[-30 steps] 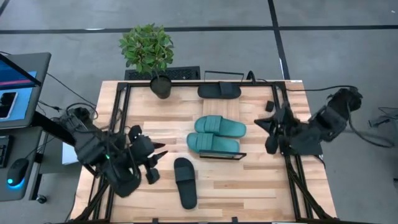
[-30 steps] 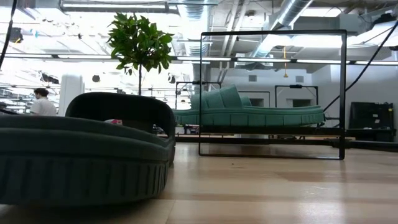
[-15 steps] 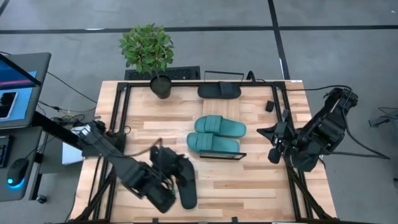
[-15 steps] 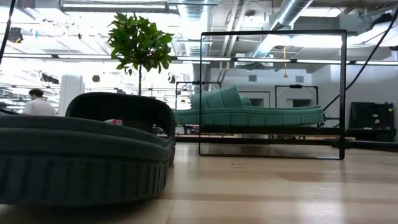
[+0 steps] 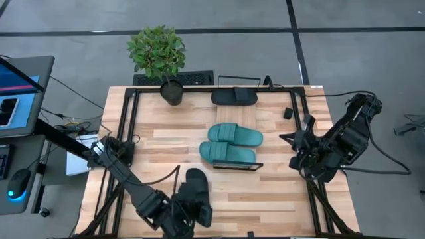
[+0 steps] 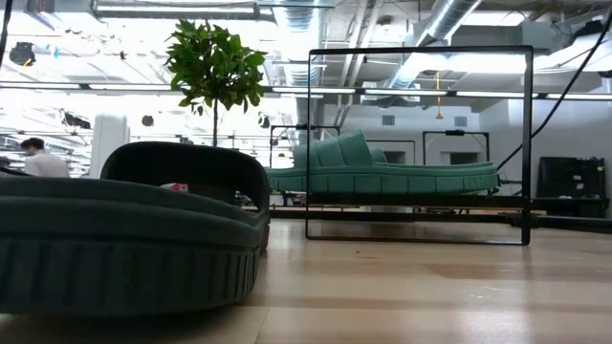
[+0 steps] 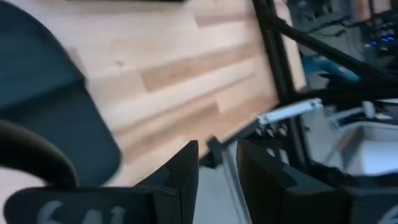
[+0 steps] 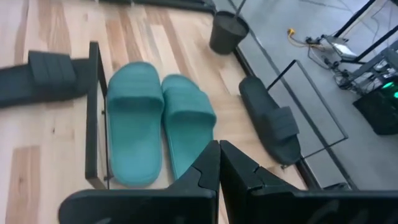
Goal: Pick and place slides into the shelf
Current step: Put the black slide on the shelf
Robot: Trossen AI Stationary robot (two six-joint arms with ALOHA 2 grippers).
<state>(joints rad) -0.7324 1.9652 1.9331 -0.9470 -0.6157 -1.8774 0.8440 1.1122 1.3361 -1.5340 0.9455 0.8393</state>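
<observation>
A wooden table [image 5: 265, 199] seen from above. At its near left, the left tool [image 5: 189, 216] hangs over a black slide [image 5: 197, 187] lying on the table — fingers [image 7: 186, 171] parted, nothing gripped. At the centre, two teal slides [image 5: 232, 143] sit side by side on the low wire shelf [image 5: 238, 165]. Another black slide [image 5: 234, 97] lies at the far edge. At the right edge the right tool [image 5: 292, 139] waits, clenched and empty.

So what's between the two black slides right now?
The teal slides on the shelf lie between the near black slide and far one, per the high view.
</observation>
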